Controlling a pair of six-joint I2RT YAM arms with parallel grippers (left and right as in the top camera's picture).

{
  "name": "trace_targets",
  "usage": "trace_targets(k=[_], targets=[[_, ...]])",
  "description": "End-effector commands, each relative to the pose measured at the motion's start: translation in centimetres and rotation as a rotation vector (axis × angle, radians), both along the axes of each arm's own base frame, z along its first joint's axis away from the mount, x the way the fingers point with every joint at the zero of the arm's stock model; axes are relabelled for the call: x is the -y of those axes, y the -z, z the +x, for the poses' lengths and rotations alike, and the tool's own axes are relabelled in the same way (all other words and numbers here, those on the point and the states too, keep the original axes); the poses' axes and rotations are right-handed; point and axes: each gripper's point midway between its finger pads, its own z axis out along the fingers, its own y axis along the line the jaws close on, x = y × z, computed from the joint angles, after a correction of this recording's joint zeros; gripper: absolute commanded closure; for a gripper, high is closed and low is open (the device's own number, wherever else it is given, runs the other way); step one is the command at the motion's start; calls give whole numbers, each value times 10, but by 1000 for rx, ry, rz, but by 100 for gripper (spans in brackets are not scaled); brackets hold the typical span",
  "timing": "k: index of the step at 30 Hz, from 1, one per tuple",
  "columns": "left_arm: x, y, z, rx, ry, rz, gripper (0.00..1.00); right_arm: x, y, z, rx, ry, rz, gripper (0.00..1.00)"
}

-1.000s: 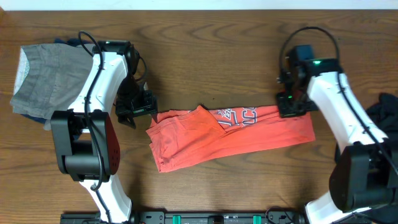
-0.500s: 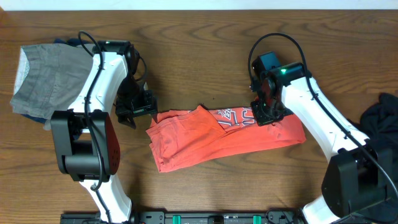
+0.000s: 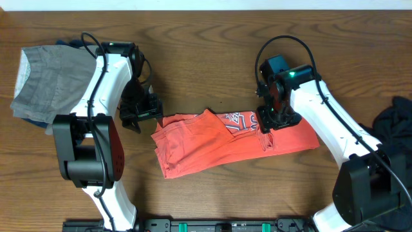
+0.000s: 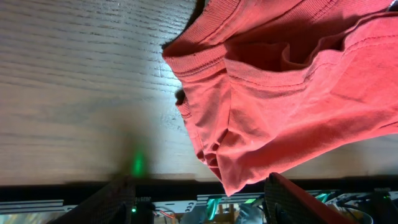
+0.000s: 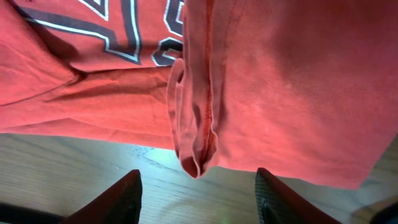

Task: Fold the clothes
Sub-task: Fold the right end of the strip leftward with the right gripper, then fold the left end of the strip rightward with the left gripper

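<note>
White, dark-edged lettering on the coral-red short-sleeved cotton T-shirt is half covered by folds, so it cannot be read. The shirt lies crumpled lengthwise at the middle of the brown wooden bench. A second ago the right end effector was clenched on the shirt's right end; it has since carried that end inward beside the lettering and released it. The left end effector stays released at the shirt's left corner. A folded grey garment lies well left of the shirt and a black cloth to its right.
</note>
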Motion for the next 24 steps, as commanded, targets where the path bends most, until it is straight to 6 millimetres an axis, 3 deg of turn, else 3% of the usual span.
trace_targets(k=[1, 10, 15, 20, 24], targets=[[1, -2, -3, -7, -12, -6, 28, -2, -5, 2, 21, -6, 0, 44], [3, -3, -10, -35, -4, -4, 12, 47, -8, 10, 74, 170, -233, 41], [6, 6, -23, -79, 9, -2, 1, 56, -8, 13, 78, 209, -240, 34], [34, 23, -45, -121, 70, -159, 1, 64, -8, 14, 75, 235, -241, 29], [42, 43, -56, -126, 79, -182, 1, 68, -8, 15, 73, 249, -242, 29]])
